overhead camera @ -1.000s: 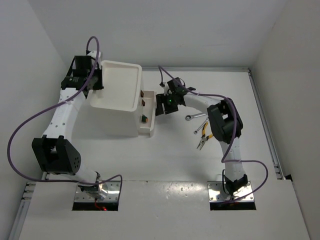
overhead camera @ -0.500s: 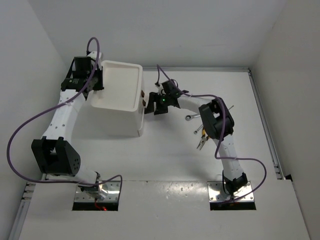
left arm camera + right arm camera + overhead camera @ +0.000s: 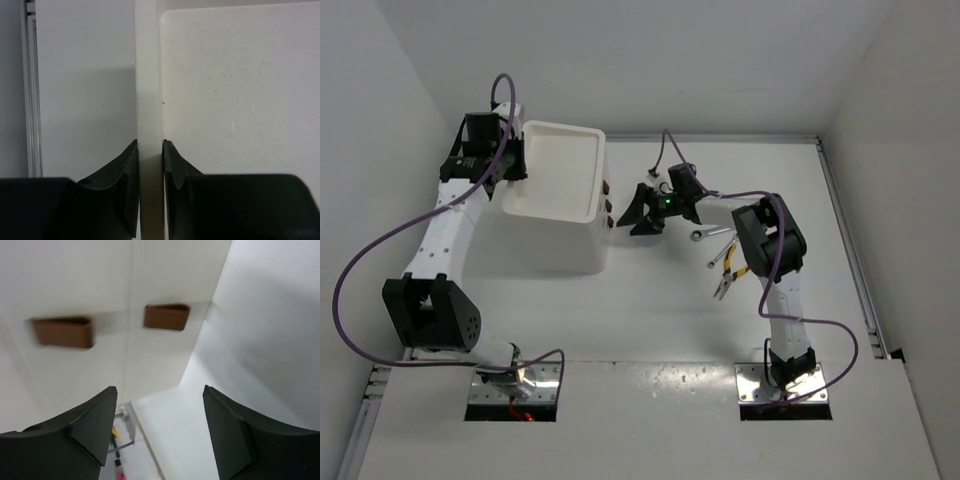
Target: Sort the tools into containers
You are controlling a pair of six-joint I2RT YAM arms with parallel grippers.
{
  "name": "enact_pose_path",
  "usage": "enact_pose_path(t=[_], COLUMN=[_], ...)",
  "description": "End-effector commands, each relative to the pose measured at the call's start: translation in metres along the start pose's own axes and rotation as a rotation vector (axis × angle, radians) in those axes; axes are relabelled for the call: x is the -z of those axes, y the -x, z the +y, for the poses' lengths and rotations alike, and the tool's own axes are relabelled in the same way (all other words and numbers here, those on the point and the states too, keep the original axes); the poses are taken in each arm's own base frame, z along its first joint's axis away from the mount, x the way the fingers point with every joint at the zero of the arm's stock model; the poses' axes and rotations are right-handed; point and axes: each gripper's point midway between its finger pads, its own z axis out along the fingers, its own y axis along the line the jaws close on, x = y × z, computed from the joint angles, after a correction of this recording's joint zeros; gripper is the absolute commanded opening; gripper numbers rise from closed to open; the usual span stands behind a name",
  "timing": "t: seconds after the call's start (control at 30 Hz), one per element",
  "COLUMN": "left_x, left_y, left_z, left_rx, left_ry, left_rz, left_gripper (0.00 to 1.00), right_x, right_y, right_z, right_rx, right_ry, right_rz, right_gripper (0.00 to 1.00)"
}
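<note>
The white box unit (image 3: 563, 238) stands left of centre, its shallow top tray (image 3: 560, 172) bare inside. Its drawers are shut, their red-brown handles (image 3: 608, 206) facing right; two handles (image 3: 166, 317) show in the right wrist view. My left gripper (image 3: 517, 166) is shut on the tray's left rim (image 3: 149, 90), one finger on each side of it. My right gripper (image 3: 640, 212) is open and empty, just right of the handles and apart from them. A silver wrench (image 3: 702, 234) and yellow-handled pliers (image 3: 729, 274) lie on the table to the right. No screwdrivers show.
The right arm's elbow (image 3: 770, 240) hangs over the wrench and pliers and hides part of them. White walls close in the table at the back and on both sides. A metal rail (image 3: 850, 260) runs along the right edge.
A second ago the lower drawer stood pulled out; my right gripper pushed it shut, then drew back to the right. The left arm has not moved.
</note>
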Motion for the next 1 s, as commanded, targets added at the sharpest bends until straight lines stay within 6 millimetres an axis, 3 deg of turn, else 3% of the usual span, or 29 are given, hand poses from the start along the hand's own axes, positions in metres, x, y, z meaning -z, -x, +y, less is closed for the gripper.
enact_pose_path(t=[0.0, 0.07, 0.2, 0.5, 0.57, 0.7, 0.73, 0.97], left_x=[0.004, 0.001, -0.001, 0.001, 0.002, 0.002, 0.002, 0.002], left_y=[-0.026, -0.028, -0.026, -0.025, -0.027, -0.027, -0.026, -0.030], left_z=[-0.018, -0.020, -0.022, -0.021, -0.022, -0.025, -0.027, -0.031], left_rx=[-0.003, -0.001, -0.001, -0.001, 0.000, -0.008, -0.007, -0.005], left_ry=[-0.103, -0.113, -0.122, -0.122, -0.122, -0.147, -0.156, -0.178], left_rz=[0.098, 0.107, 0.106, 0.106, 0.115, 0.113, 0.113, 0.120], left_gripper=[0.15, 0.15, 0.12, 0.07, 0.07, 0.06, 0.06, 0.05], right_x=[0.056, 0.064, 0.077, 0.048, 0.045, 0.038, 0.036, 0.025], right_y=[0.032, 0.030, 0.040, 0.040, 0.042, 0.045, 0.044, 0.045], right_z=[0.069, 0.066, 0.103, 0.099, 0.106, 0.097, 0.103, 0.097], right_rx=[0.110, 0.062, 0.038, -0.095, -0.084, -0.128, -0.116, -0.142], right_ry=[0.231, 0.275, 0.464, 0.537, 0.550, 0.550, 0.558, 0.555], right_rz=[-0.096, -0.109, -0.143, -0.112, -0.106, -0.114, -0.107, -0.100], right_gripper=[0.71, 0.71, 0.69, 0.65, 0.63, 0.60, 0.60, 0.59])
